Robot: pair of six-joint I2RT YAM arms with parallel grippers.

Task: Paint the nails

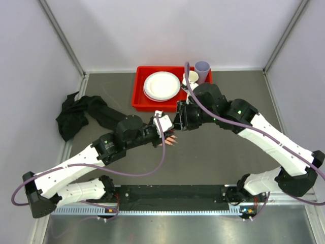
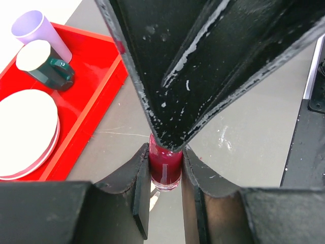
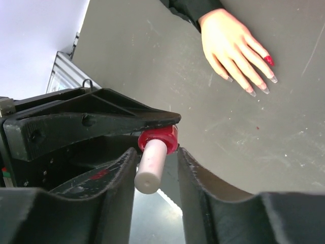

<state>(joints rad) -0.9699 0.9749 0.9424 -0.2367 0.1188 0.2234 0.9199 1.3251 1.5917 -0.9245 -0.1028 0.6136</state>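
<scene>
A small bottle of dark red polish is clamped upright between the fingers of my left gripper, which is shut on it. The bottle's white cap rises from a red collar and stands between the fingers of my right gripper. These jaws are open around the cap, with a gap on its right side. The pale mannequin hand lies flat on the table, its black sleeve behind it. One of the nails is red; the others look pale. In the top view both grippers meet above the hand.
A red tray at the back holds white plates, a purple cup and a dark green mug. The black sleeve cloth bunches at the far left. Small red spots mark the grey table.
</scene>
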